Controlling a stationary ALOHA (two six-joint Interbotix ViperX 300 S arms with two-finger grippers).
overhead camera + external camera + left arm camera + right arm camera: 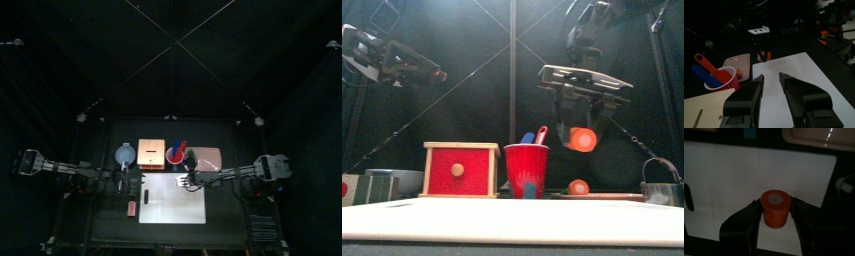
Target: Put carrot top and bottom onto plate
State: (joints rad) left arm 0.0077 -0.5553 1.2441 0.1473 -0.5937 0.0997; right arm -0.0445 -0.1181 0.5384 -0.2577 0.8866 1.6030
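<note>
A stubby orange carrot piece (775, 212) stands upright between the jaws of my right gripper (775, 203), which is shut on it. In the front view this piece (583, 139) hangs well above the table under the right gripper (583, 128). A second orange carrot piece (579, 186) sits low at the pinkish-tan plate (609, 196). From above, the plate (210, 157) lies at the back right, with the right gripper (191, 180) just in front of it over the white mat (174, 198). My left gripper (771, 80) is open and holds nothing, raised at the left.
A red cup (527, 170) with a blue and a red utensil stands mid-table beside a red-fronted wooden box (460, 168). A pale blue-grey dish (124, 155) lies at the back left. A small reddish block (130, 208) lies left of the mat.
</note>
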